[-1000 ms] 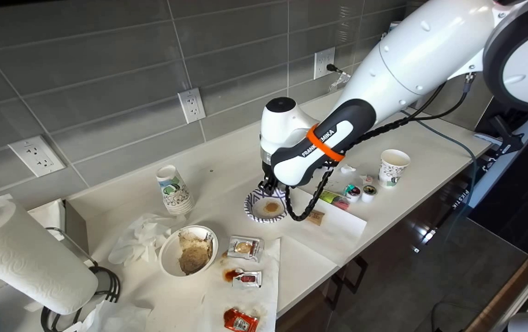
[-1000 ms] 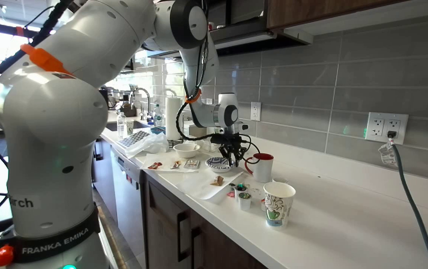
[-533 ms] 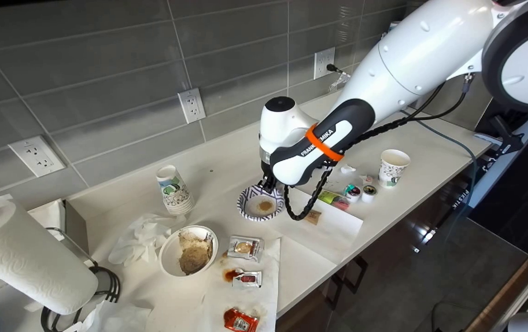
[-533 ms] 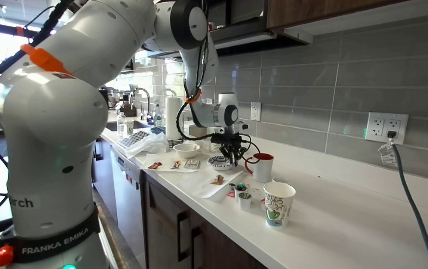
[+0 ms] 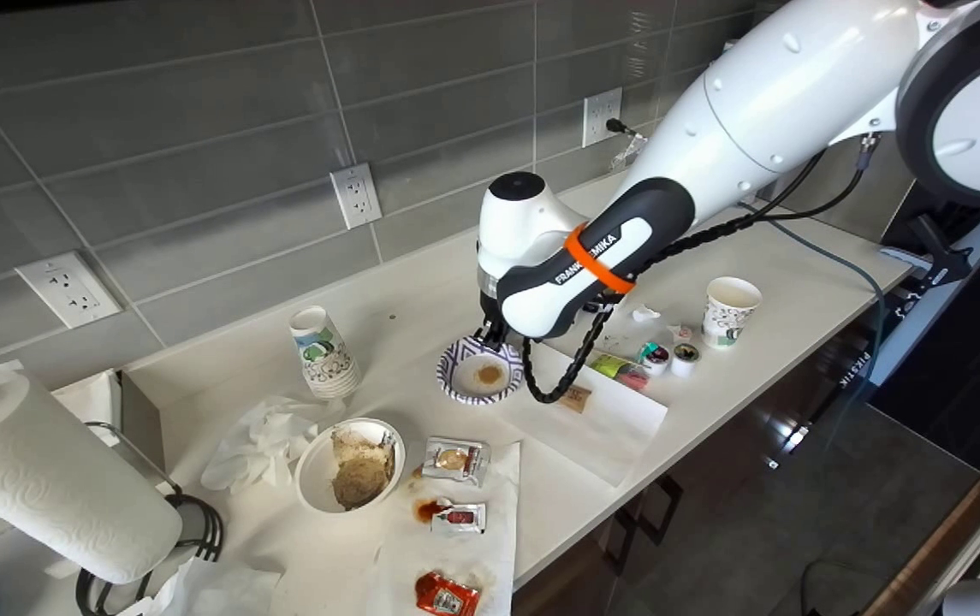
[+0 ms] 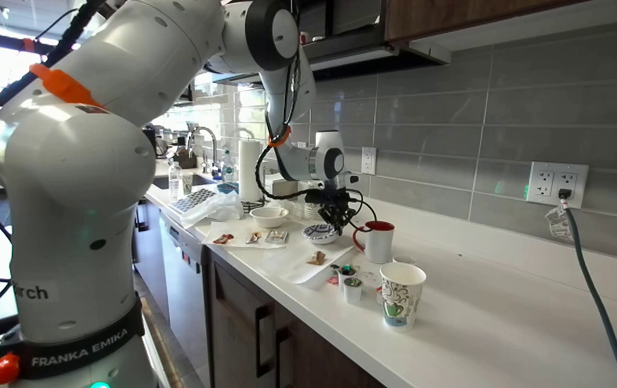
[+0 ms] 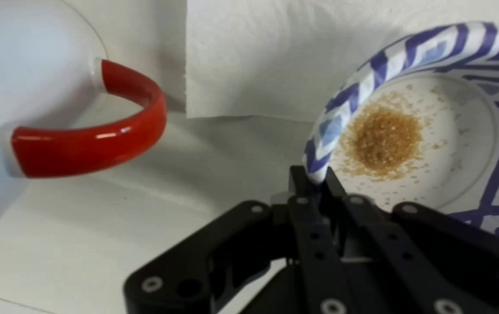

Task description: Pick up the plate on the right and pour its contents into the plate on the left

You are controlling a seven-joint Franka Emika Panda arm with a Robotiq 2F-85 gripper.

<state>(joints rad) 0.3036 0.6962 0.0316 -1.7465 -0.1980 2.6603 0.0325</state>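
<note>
The tool point(image 7: 316, 176) pinches the purple-patterned paper bowl point(image 5: 448, 368) (brown granules point(image 7: 386, 139) inside), mid-frame in an exterior view; it has just closed on the rim, I'd say, so pouring into the white bowl point(image 5: 318, 466), lower left, comes nearer.

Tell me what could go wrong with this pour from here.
The gripper pinches the patterned plate at a single spot on its edge, so the plate may twist or sag and spill its brown grains short of the white bowl.

The mug stands near that grip, red handle toward it; a swing that way could knock it.

A silver packet lies beside the bowl, so a wide pour might scatter grains over it.
</note>
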